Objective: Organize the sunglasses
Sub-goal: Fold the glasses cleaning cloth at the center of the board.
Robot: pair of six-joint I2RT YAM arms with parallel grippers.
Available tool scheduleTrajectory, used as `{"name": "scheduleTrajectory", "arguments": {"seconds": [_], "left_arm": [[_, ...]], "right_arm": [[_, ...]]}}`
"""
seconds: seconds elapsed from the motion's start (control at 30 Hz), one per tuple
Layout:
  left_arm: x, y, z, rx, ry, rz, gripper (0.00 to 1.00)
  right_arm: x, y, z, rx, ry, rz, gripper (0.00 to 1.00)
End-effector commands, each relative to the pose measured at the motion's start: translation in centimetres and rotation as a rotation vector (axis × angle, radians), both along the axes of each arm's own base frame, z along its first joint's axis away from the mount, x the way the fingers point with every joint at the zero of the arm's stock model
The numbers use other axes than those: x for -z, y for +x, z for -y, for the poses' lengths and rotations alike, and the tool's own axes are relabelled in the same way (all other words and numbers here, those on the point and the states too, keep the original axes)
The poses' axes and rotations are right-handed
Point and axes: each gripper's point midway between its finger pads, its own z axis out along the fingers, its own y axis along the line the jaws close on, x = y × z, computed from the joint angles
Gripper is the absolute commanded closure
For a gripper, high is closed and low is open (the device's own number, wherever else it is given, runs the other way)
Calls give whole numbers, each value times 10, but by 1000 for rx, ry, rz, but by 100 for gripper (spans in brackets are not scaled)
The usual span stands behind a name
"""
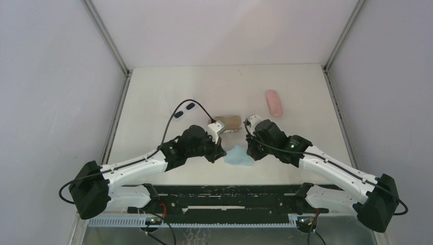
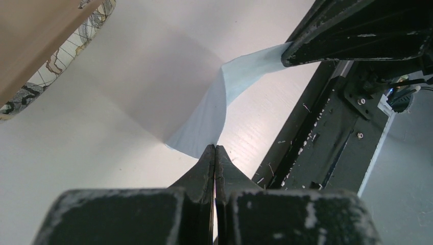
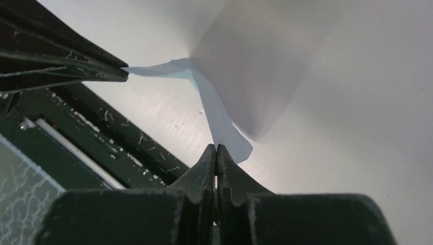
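A light-blue cloth (image 1: 239, 155) hangs stretched between my two grippers, a little above the table. My left gripper (image 1: 221, 151) is shut on one corner of the cloth (image 2: 212, 109), and my left gripper's tips (image 2: 215, 149) pinch it tightly. My right gripper (image 1: 251, 151) is shut on the opposite corner, seen in the right wrist view (image 3: 215, 148) with the cloth (image 3: 217, 115) rising from it. The white-framed sunglasses (image 1: 185, 109) lie on the table at the back left, apart from both grippers. The black-framed sunglasses are out of view.
A tan case (image 1: 228, 123) with a patterned lining (image 2: 35, 46) lies just behind the grippers. A pink oval case (image 1: 274, 102) lies at the back right. The black base rail (image 1: 230, 196) runs along the near edge.
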Motion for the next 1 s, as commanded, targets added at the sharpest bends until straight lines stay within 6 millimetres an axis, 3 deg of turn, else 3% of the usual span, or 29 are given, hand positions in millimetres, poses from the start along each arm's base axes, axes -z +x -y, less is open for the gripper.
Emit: {"name": "scheduleTrajectory", "arguments": {"seconds": [0.0, 0.27, 0.57, 0.97], "left_arm": [[-13, -9, -8, -36, -10, 24, 100], [-22, -12, -18, -80, 7, 25, 100], [14, 14, -2, -122, 115, 15, 100], [16, 64, 13, -133, 106, 20, 100]], "right_arm": [[-13, -17, -1, 15, 40, -8, 100], [-10, -33, -1, 4, 46, -68, 100], [18, 2, 7, 54, -4, -84, 100], [39, 52, 14, 99, 7, -77, 100]]}}
